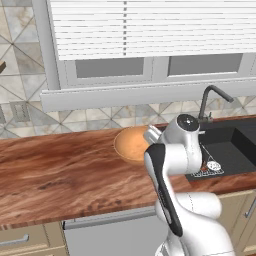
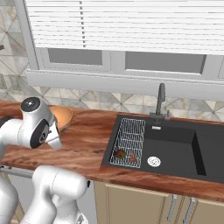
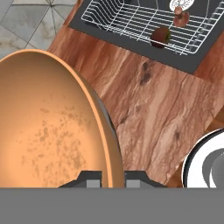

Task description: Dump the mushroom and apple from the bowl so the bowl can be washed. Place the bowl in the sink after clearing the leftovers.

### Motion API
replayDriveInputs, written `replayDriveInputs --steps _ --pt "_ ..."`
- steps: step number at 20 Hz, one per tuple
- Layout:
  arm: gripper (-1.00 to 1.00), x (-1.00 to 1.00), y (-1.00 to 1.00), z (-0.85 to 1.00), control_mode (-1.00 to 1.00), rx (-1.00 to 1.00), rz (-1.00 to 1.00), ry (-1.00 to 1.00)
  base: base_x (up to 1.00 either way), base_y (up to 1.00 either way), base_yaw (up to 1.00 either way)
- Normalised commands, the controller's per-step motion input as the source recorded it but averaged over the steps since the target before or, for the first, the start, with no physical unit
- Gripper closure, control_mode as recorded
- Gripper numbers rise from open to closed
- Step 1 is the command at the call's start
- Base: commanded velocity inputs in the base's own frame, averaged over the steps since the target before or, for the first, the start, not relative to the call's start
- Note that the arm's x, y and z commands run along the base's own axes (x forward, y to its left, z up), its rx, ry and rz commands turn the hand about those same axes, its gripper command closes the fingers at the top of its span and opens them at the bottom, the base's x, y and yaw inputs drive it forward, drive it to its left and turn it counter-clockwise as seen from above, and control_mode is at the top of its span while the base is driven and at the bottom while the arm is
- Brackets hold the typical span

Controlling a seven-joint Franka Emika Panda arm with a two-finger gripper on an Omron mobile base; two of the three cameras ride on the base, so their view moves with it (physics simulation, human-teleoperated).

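Observation:
In the hand view the light orange-tan bowl [image 3: 48,131] looms large at the left, and it holds nothing. Its rim runs down between the fingertips of my gripper [image 3: 113,179], which is shut on it. From the base cameras the bowl [image 1: 131,143] [image 2: 63,116] sits over the wooden counter [image 1: 60,170], left of the black sink [image 2: 175,146] and partly hidden behind my arm. The apple [image 2: 120,153] [image 3: 161,36] and the mushroom [image 2: 133,158] [image 3: 180,18] lie on the white wire rack [image 2: 130,138] inside the sink.
A dark curved faucet [image 2: 161,101] [image 1: 209,100] stands behind the sink, and a round silver drain [image 2: 153,161] sits beside the rack. A window sill [image 1: 125,95] and tiled wall run along the back of the counter. Cabinet fronts lie below the counter edge.

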Motion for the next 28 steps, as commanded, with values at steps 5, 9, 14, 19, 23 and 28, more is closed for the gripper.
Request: replayDriveInputs --steps 5,9,14,19,23,28 --pt "1.0 -0.03 0.0 0.0 1.0 0.0 0.0 0.0 -0.04 0.0 0.0" --pt "1.0 0.0 0.0 0.0 1.0 0.0 0.0 0.0 -0.29 -0.06 0.0" --pt "1.0 0.0 0.0 0.0 1.0 0.0 0.0 0.0 -0.33 -0.3 0.0" --pt "1.0 0.0 0.0 0.0 1.0 0.0 0.0 0.0 -0.2 -0.54 -0.04" --pt "1.0 0.0 0.0 0.0 1.0 0.0 0.0 0.0 -0.13 -0.66 -0.05" --pt "1.0 0.0 0.0 0.0 1.0 0.0 0.0 0.0 -0.13 -0.72 -0.04"
